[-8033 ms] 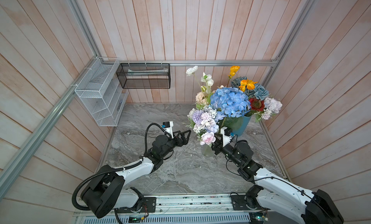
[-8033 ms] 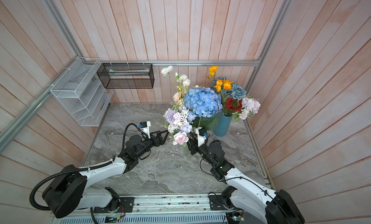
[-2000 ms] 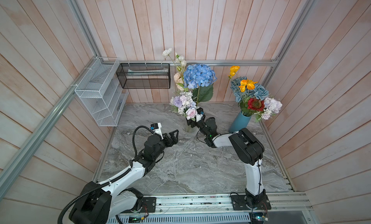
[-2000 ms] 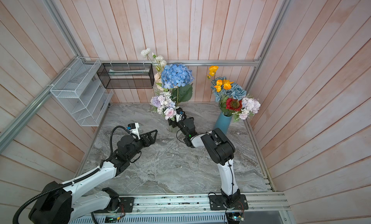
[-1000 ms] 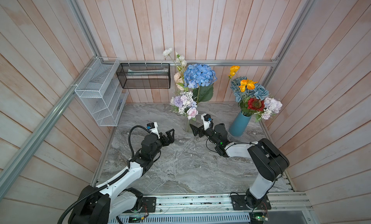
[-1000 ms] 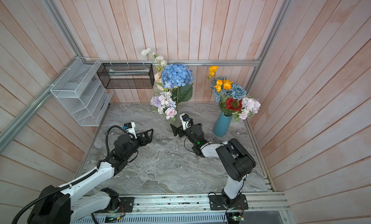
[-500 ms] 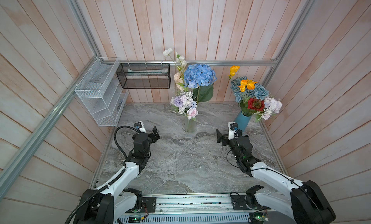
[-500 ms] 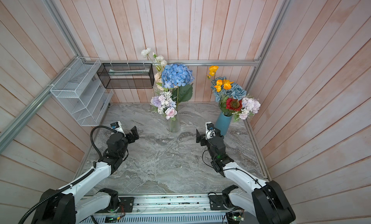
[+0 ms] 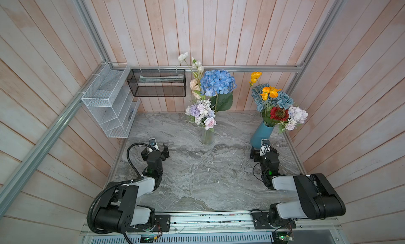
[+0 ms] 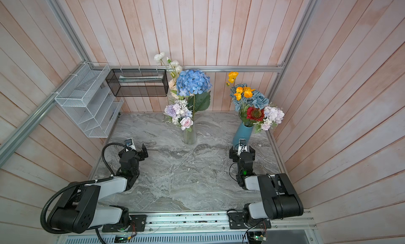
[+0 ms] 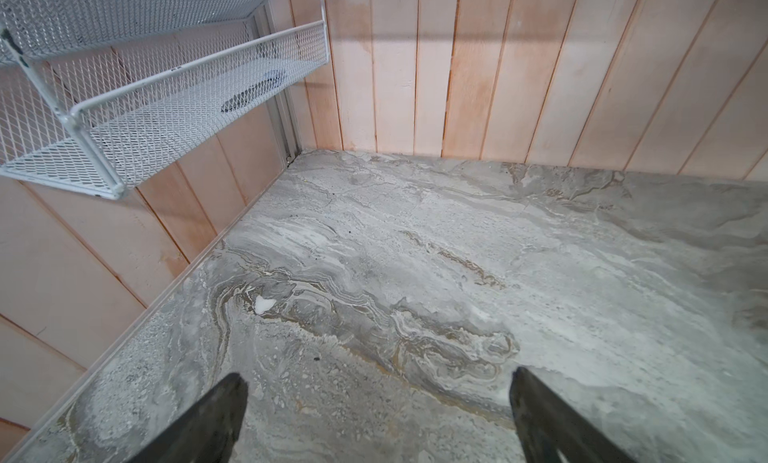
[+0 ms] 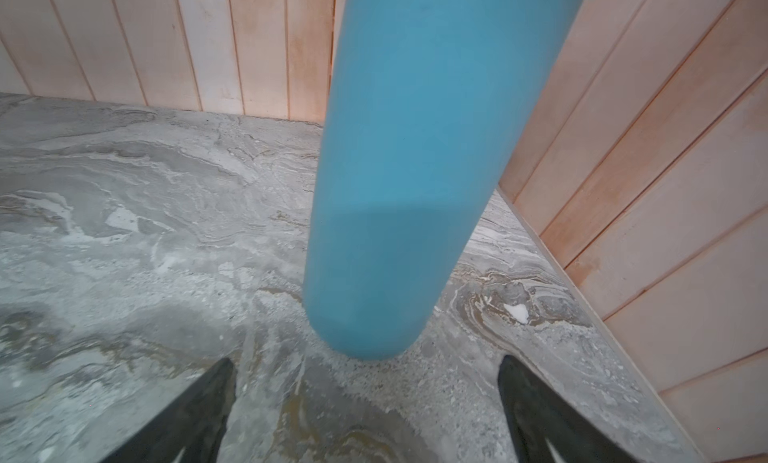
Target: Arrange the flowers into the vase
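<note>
Both arms sit folded close to their bases, and each claw is released and empty. The left claw (image 9: 155, 152) spreads over bare marble tabletop (image 9: 197, 181). The right claw (image 9: 264, 153) spreads just in front of the foot of the blue vase (image 9: 261, 134); the right wrist view shows it near but not touching. I read this as a parked posture, low and clear of the blooms so nothing gets knocked.

The flowers (image 9: 200, 110) stand in 2 bunches, all upright with stems down. 1 bunch, with the blue hydrangea (image 9: 218, 82) on top, white buds above it and lilac and pink blooms lower down, stands in the clear glass vase (image 9: 207, 137) at the middle of the tabletop's back half. The second bunch (image 9: 277, 105), of orange blooms, dusty-blue roses, a red daisy and pale lilac clusters, fills the blue vase by the right wall.

No stem lies loose on the tabletop, so I judge the arranging finished or nearly so. The tall hydrangea likely makes the narrow glass vase top-heavy, so any further touch should be gentle.
</note>
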You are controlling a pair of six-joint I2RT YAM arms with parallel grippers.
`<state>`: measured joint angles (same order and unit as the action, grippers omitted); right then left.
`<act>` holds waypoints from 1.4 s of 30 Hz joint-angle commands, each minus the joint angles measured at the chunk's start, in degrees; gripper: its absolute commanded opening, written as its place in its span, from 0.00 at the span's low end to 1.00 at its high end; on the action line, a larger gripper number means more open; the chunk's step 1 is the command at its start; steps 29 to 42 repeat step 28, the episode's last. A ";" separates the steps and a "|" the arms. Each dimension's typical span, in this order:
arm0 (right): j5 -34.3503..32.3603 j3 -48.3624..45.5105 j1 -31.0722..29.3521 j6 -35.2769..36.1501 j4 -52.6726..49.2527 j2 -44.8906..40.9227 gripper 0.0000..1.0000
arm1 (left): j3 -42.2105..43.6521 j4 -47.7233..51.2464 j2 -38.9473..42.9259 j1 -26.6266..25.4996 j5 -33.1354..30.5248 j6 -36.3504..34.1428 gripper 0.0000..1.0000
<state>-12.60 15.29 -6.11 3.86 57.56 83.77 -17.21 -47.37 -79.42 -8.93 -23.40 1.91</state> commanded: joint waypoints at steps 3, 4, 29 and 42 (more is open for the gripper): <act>12.37 -0.10 8.58 -5.58 9.20 2.46 0.98 | 1.12 -14.09 -4.16 3.78 10.40 -3.95 1.00; 13.64 -1.66 9.94 -7.29 12.62 3.20 0.98 | 2.20 -16.53 -5.17 4.04 12.11 -4.19 1.00; 10.97 -1.22 8.23 -5.18 11.07 3.07 0.98 | 1.03 -16.97 -8.98 8.58 21.45 -1.95 1.00; 10.97 -1.22 8.23 -5.18 11.07 3.07 0.98 | 1.03 -16.97 -8.98 8.58 21.45 -1.95 1.00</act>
